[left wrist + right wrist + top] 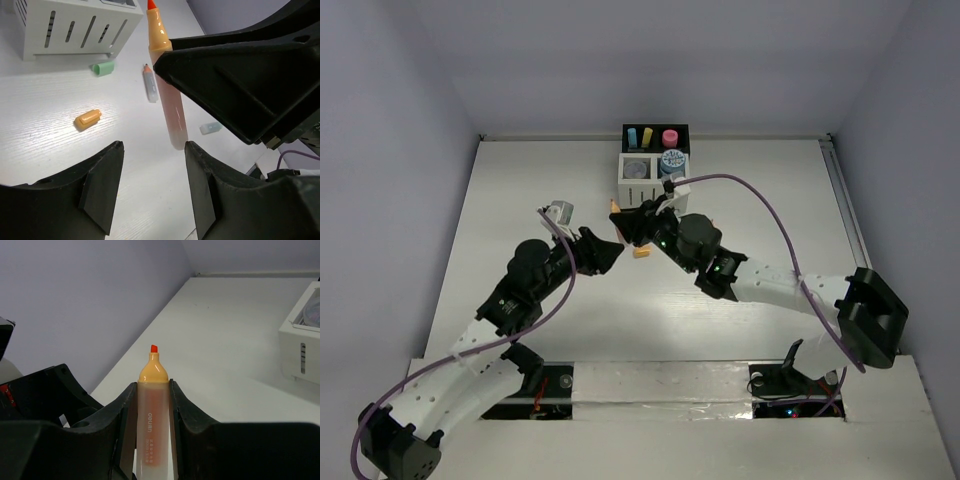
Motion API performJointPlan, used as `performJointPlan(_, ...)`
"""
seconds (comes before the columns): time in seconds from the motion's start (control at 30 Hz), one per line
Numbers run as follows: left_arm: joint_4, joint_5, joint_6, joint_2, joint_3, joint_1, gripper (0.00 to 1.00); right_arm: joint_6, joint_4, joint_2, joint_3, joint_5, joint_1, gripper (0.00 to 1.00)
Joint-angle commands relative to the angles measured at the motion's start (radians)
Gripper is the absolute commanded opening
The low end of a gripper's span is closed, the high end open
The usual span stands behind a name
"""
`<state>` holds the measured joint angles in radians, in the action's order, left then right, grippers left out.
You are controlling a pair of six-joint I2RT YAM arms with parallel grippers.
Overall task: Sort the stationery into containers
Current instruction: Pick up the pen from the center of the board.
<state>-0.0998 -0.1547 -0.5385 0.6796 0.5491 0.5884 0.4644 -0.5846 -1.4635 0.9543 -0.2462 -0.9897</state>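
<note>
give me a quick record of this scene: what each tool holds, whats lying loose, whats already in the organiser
right tool: shut on uncapped orange highlighter, tip exposed
left tool: open, empty, facing the highlighter
loose items: orange cap, green cap, pencil-like stub, pale blue cap
organiser: blue stub, yellow stub, pink stub in the black bins; blue-white roll in a white bin

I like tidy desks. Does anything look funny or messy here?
Yes. The highlighter in the right gripper has no cap, so its orange tip is bare. An orange stub, perhaps that cap, lies loose on the table, with a green stub near the white bin.
</note>
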Motion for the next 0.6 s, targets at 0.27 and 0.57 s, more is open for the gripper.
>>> performJointPlan(0.27,-0.184,-0.074,-0.008,0.092,0.057,0.004,0.47,0.042,-0.087,-0.004,0.027,0.073,-0.007,0.02)
performJointPlan(0.57,-0.254,0.009,-0.014,0.098,0.043,0.004,0.29,0.065,-0.095,-0.011,0.012,0.113,-0.017,0.02)
